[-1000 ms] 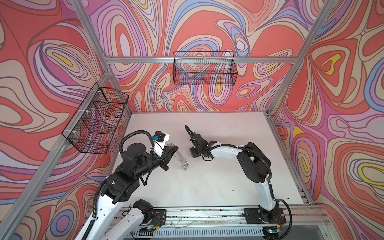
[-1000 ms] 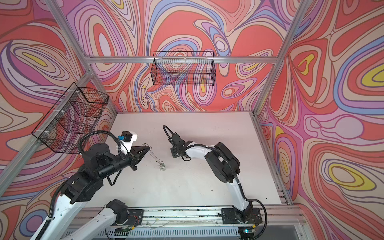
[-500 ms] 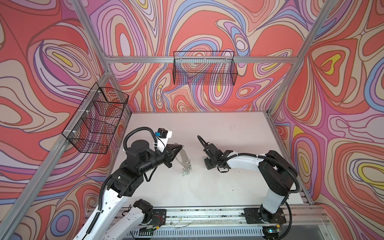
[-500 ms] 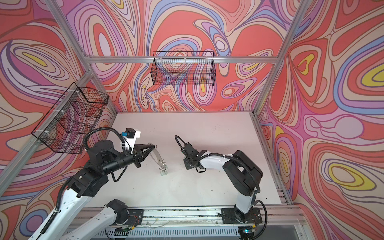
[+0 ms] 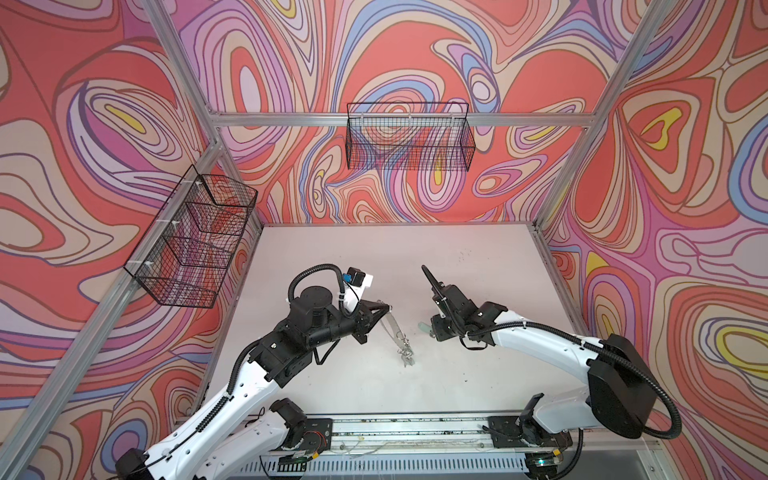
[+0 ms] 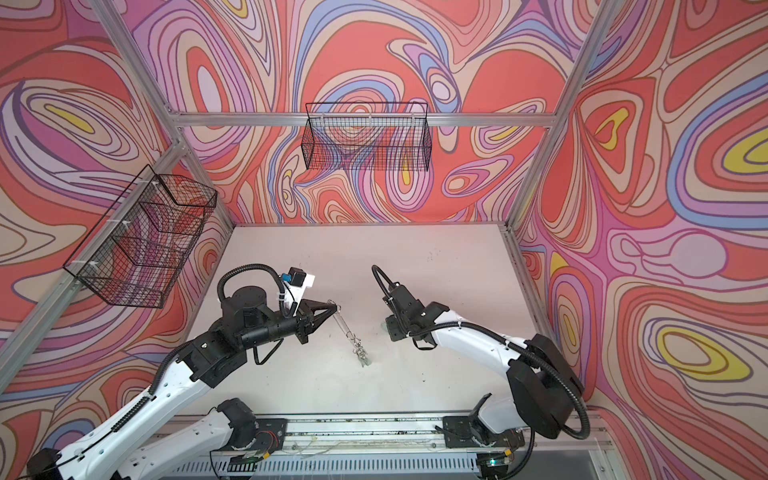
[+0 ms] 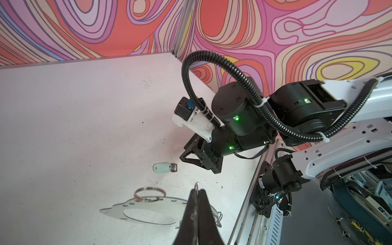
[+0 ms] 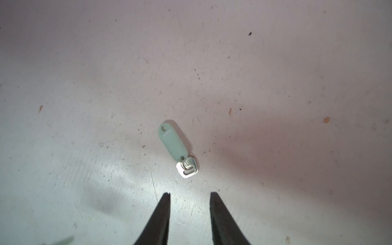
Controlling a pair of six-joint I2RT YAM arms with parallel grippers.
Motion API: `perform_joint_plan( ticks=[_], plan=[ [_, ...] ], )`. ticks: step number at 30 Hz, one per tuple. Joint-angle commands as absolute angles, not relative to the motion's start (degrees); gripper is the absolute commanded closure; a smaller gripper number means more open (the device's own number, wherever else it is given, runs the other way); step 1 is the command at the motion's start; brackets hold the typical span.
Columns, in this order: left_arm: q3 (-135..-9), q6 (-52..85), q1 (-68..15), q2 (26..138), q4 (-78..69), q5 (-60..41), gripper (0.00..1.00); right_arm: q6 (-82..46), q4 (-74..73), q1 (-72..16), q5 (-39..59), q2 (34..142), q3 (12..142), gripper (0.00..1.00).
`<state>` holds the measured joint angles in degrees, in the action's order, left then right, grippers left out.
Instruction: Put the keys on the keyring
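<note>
The left gripper [image 7: 197,192] is clamped tight on a small wire loop at the rim of the wide flat shiny metal oval keyring [image 7: 115,210]. In both top views the keyring hangs tilted from the gripper's tips, its lower end down near the white table [image 5: 332,257]. The right gripper [image 8: 189,194] has its 2 black jaws parted and holds nothing, poised just short of 1 small silver key with a pale green oval tag [image 8: 172,144], which lies flat on the table, near the keyring but apart from it.

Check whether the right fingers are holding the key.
No: the key lies free on the table, ahead of the open right fingers.
</note>
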<state>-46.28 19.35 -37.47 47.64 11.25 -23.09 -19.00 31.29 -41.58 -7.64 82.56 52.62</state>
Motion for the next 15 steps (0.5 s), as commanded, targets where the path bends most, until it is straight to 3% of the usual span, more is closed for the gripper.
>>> perform_joint_plan(
  ticks=[1, 15],
  plan=[
    [-46.7, 19.5, -37.6, 46.4, 7.9, -22.5, 1.0, -15.8, 35.4, -41.7, -7.1, 86.2, 55.0, 0.66],
    [-46.3, 18.9, -37.6, 45.0, 8.5, -22.6, 1.0, -12.9, 35.6, -41.6, -5.7, 93.2, 60.0, 0.66]
  ],
)
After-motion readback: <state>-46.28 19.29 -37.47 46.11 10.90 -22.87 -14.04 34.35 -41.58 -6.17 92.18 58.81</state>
